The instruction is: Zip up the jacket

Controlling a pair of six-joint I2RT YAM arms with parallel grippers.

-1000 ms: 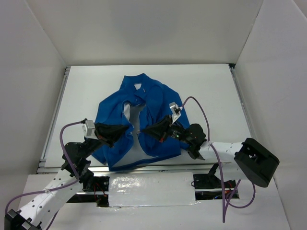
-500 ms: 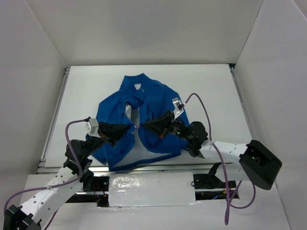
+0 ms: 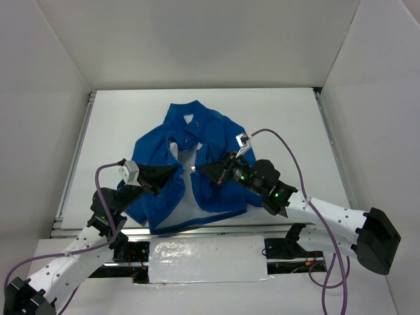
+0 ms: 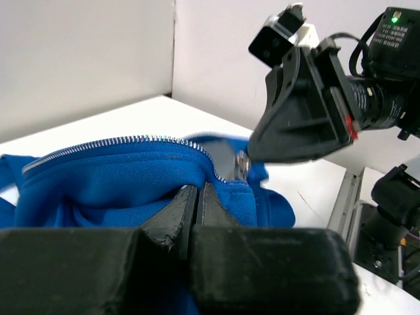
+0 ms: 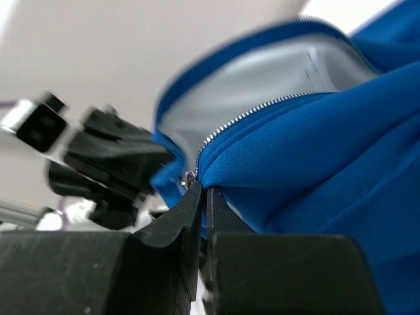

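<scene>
The left pincer point(image 3: 176, 172) is pinched shut on the near front edge of the jacket point(image 3: 216, 138), its fingers closed on blue cloth just below the zipper teeth point(image 4: 118, 141). The jacket lies on the white table point(image 3: 131, 111), collar away from the arms, its front spread so the pale lining point(image 3: 189, 197) shows between the halves. The right pincer point(image 3: 200, 169), its tip close to the left one, is clamped on the other front edge right beside its teeth. I'd judge little is done: the bottom ends are brought close but not joined, and the whole pull upward remains.
</scene>
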